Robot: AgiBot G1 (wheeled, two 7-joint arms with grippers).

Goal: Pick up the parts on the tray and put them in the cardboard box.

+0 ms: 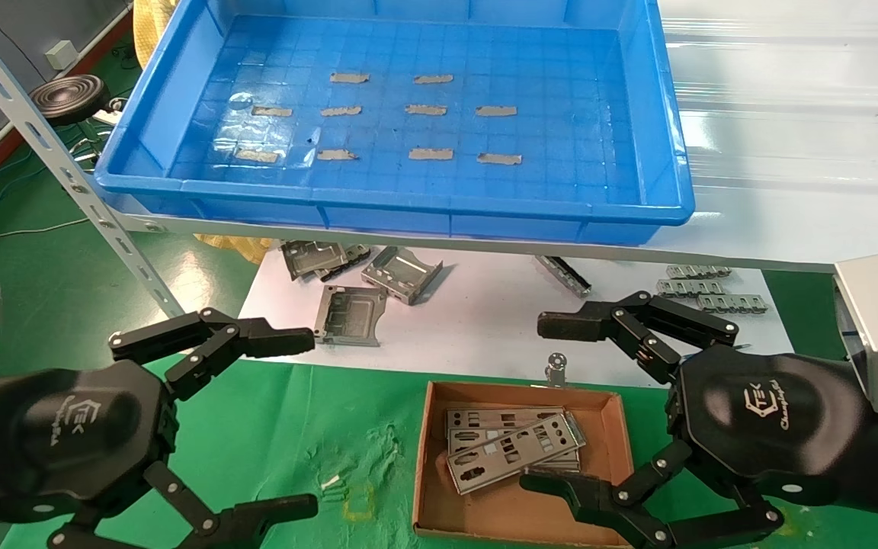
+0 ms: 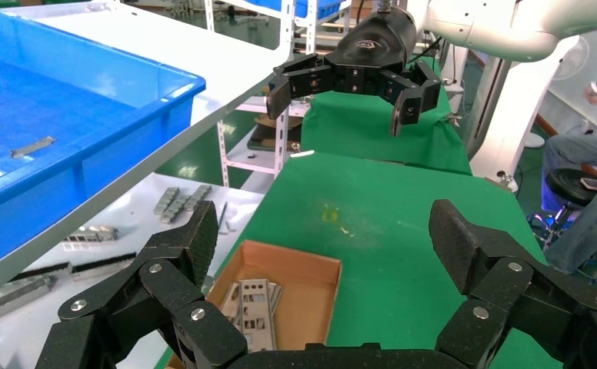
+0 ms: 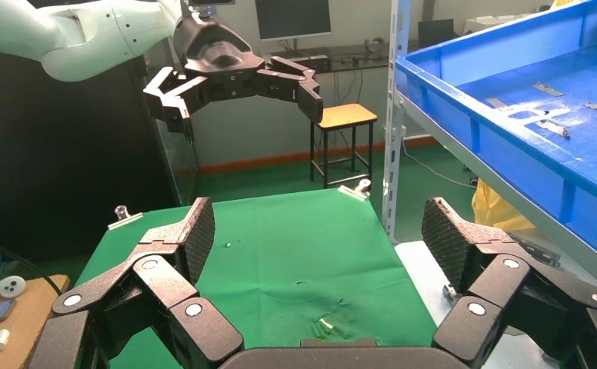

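- Left gripper (image 1: 298, 423) hangs low over the green counter (image 1: 279, 427), spread wide, holding nothing.
- Right gripper (image 1: 549, 404) sits just beside the box (image 1: 519, 515), also wide open and empty.
- Parts (image 1: 511, 446) lie stacked in the box; tray (image 1: 408, 206) holds only tape strips.

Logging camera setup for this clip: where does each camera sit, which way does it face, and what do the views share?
Head view: high on the robot, looking forward and down at the blue tray, the cardboard box holding metal plates, with the left gripper and right gripper both open.
Left wrist view: behind the left gripper, facing across the green cloth to the right gripper.
Right wrist view: behind the right gripper, facing the left gripper.
Shared: the tray in all three; the box in head and left wrist views.
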